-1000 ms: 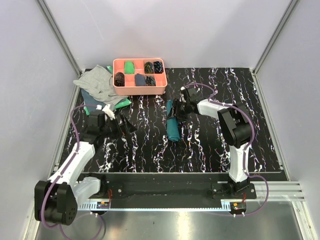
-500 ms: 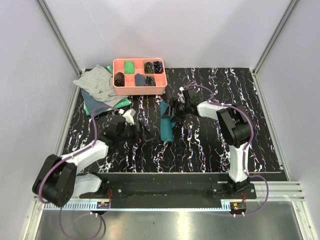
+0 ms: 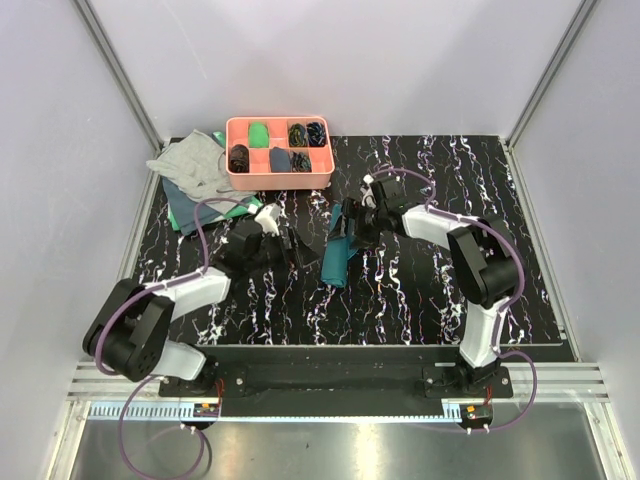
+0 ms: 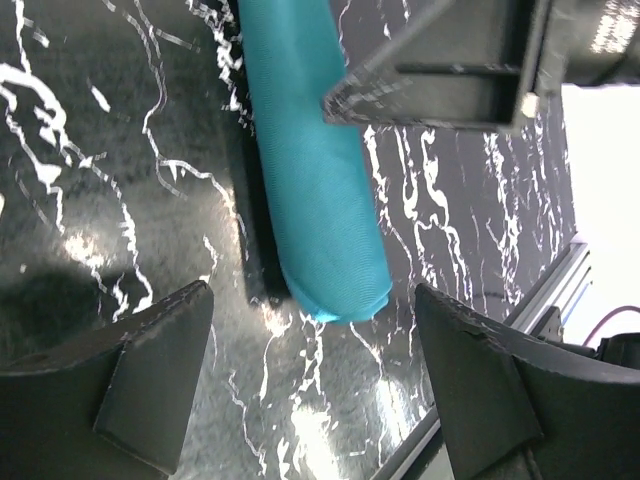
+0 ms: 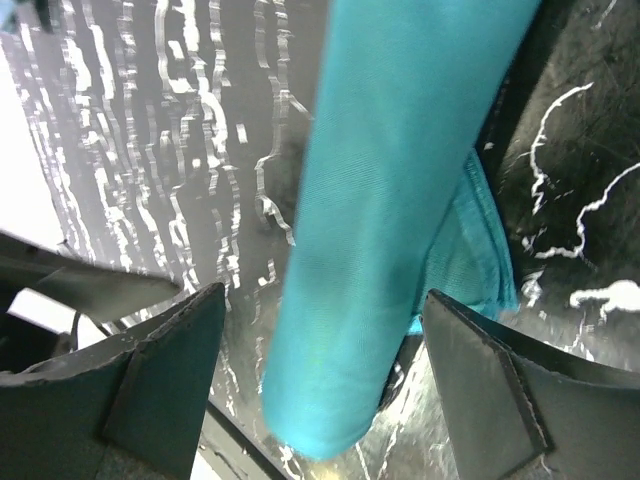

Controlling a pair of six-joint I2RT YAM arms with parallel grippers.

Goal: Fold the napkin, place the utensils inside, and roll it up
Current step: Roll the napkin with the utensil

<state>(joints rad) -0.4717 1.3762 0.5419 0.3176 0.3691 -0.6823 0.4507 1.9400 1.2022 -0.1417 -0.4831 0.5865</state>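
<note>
Napkin (image 3: 335, 262) lies rolled into a teal tube mid-counter (image 3: 400, 300). Left gripper (image 3: 292, 246) is released, jaws wide, low just left of the roll. Right gripper (image 3: 352, 226) is released too, jaws spread either side of the roll's far end, not clamping it.

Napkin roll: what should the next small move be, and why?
Probably raise the right gripper straight up off the napkin. The napkin already lies rolled on the table, the right gripper's jaws stand open astride its far end without pinching it, and the left gripper is open beside it.
</note>
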